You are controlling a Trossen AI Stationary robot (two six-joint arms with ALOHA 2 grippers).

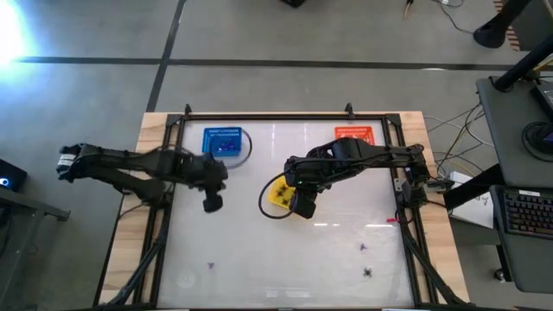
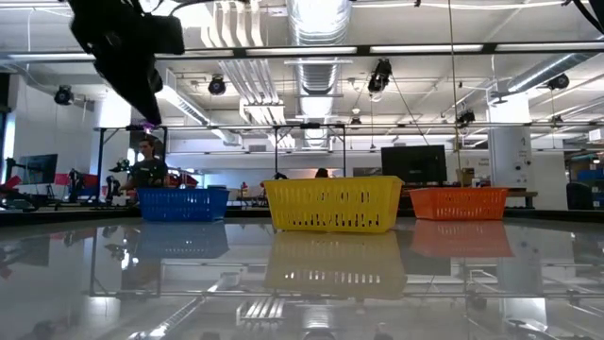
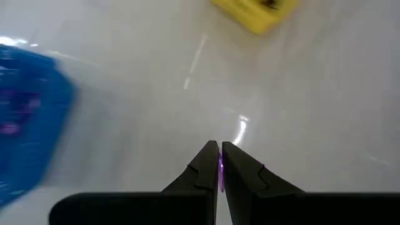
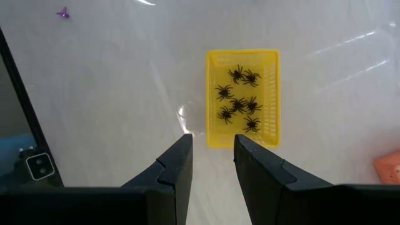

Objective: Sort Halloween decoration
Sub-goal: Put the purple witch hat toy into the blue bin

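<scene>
Purple bit point(image 3: 220, 167), mostly hidden, pinched in the left claw point(image 3: 220, 164); right claw point(image 4: 212, 147) gapes empty.

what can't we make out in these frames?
- Purple piece in the shut left gripper: left wrist view, only a sliver shows between the fingers; shape unclear.
- Blue basket contents: left wrist view, blurred, cut by the edge.
- Orange basket contents: high view, too small; right arm overlaps it.
- Loose pieces on the table: high view, too small to tell type.
</scene>
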